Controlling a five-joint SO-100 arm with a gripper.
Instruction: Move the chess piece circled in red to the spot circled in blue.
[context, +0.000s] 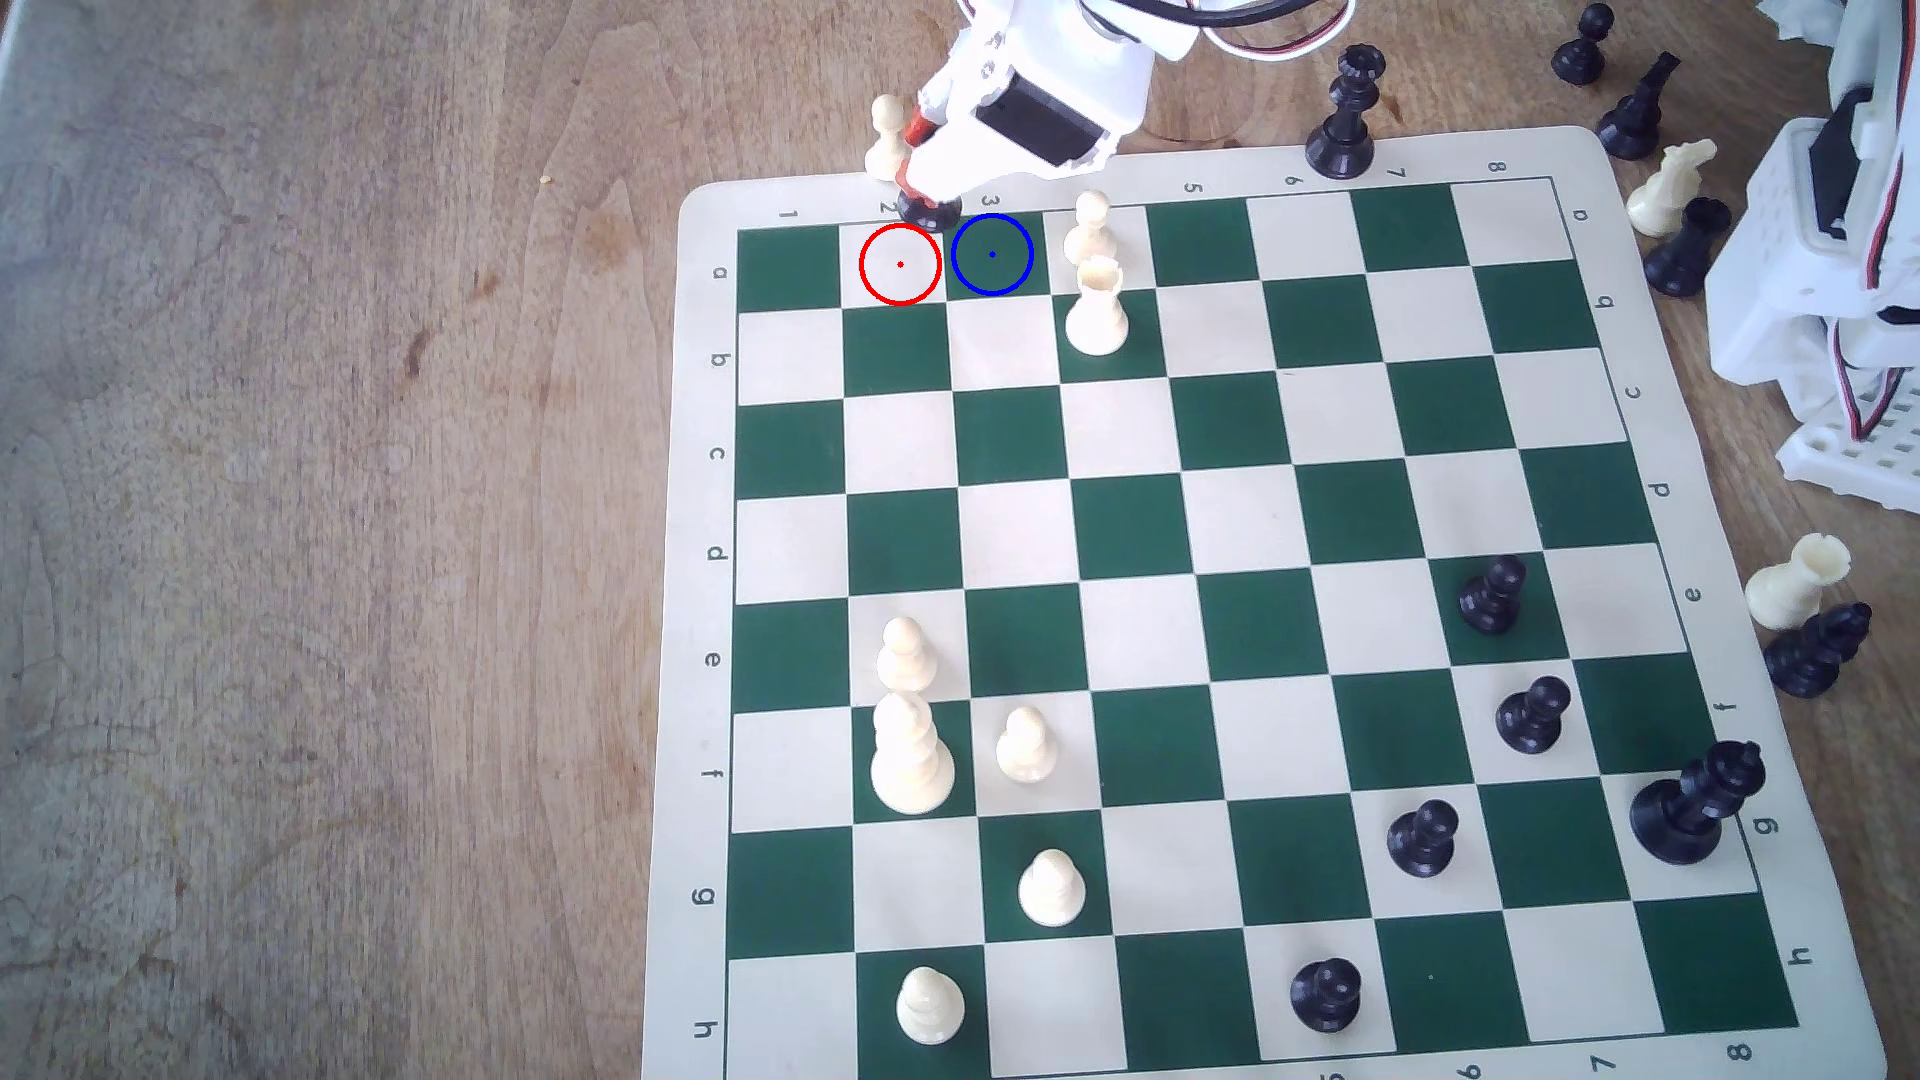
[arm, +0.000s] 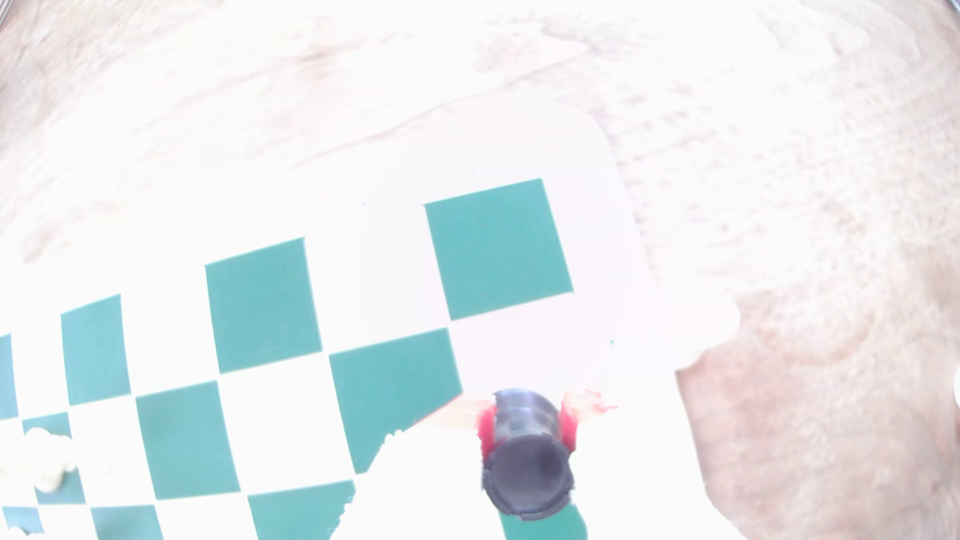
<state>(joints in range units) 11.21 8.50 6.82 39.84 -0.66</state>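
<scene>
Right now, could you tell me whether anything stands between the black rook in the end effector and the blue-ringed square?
Nothing visible does. The black plastic rook sits in the end effector beside the blue-ringed dark green square, which is bare; the nearest cream pawn stands beyond it.

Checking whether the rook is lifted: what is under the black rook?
The tool grips the black rook. Around its base lies the chessboard; directly underneath is covered, so contact cannot be judged.
</scene>
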